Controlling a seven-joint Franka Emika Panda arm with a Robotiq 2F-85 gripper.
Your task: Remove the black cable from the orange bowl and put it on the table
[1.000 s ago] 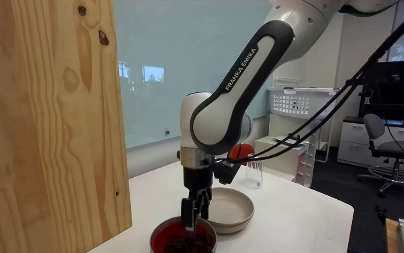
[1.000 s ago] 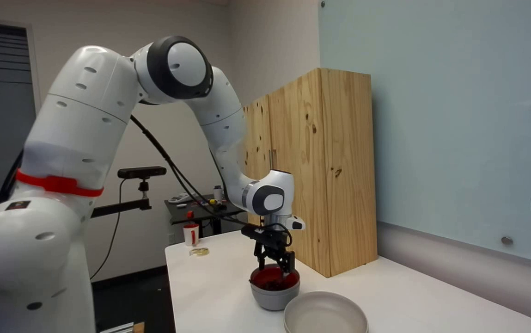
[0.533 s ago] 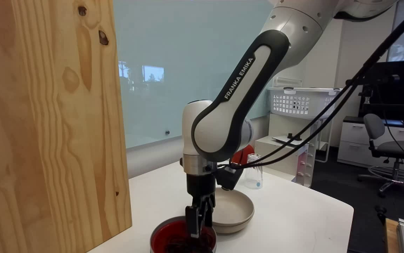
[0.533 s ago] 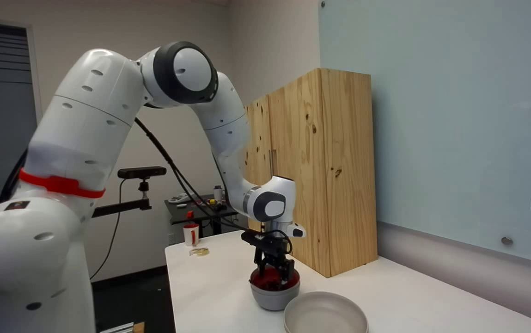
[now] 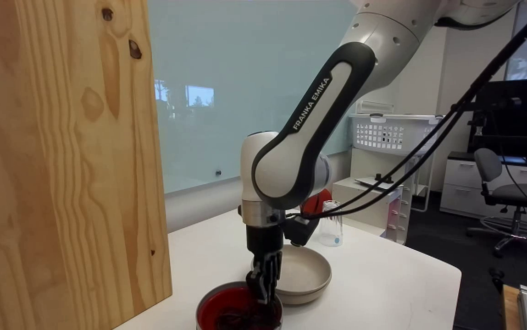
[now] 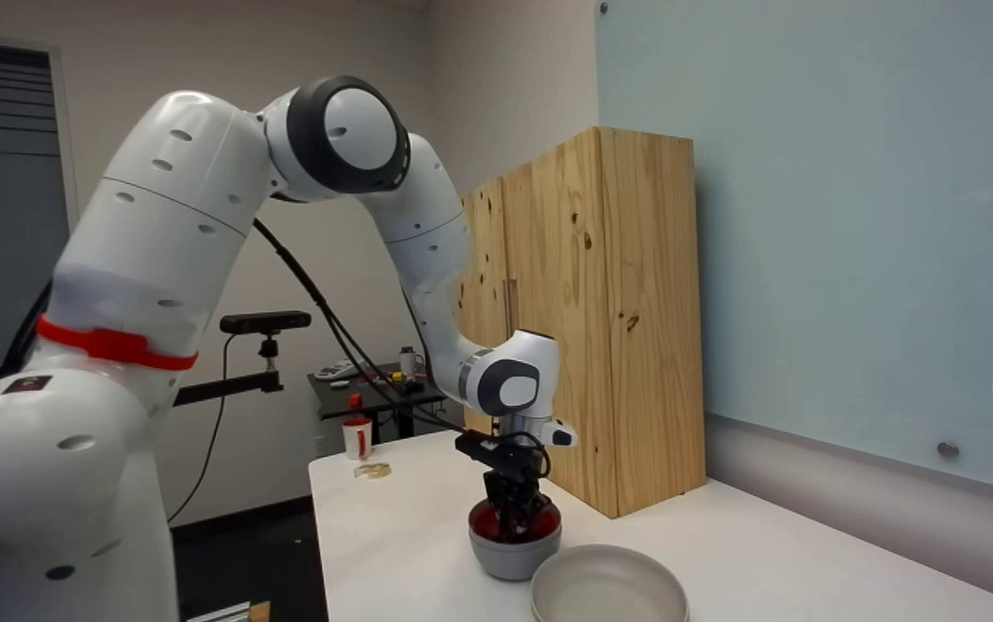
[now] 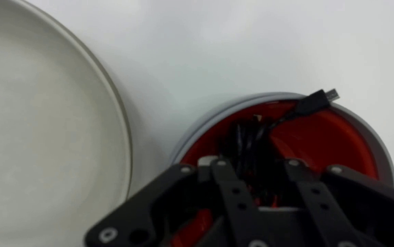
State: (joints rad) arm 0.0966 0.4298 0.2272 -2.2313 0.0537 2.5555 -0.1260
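Observation:
The orange bowl [image 7: 341, 144], red-orange inside and grey outside, stands on the white table [image 7: 217, 51]. In it lies the black cable [image 7: 246, 140], a dark bunch of strands whose small plug end sticks out over the rim. My gripper [image 7: 257, 168] reaches down into the bowl, its fingers drawn together with strands bunched between them. The fingertips are dark and partly hidden in the wrist view. Both exterior views show the gripper [image 5: 267, 302] pointing down inside the bowl [image 6: 513, 563], its fingers close together; some cable [image 5: 238, 319] shows beside them.
Close beside the orange bowl stands a wider beige-grey bowl [image 7: 46, 120]. A tall plywood panel [image 6: 652, 328] rises near the bowl on its far side. Farther off on the table are a clear glass [image 5: 331, 229] and a red-and-white mug [image 6: 358, 439].
The gripper has gone down deeper into the orange bowl and shifted slightly sideways. Its fingers, apart earlier, have come together around the cable. Both bowls stay in place.

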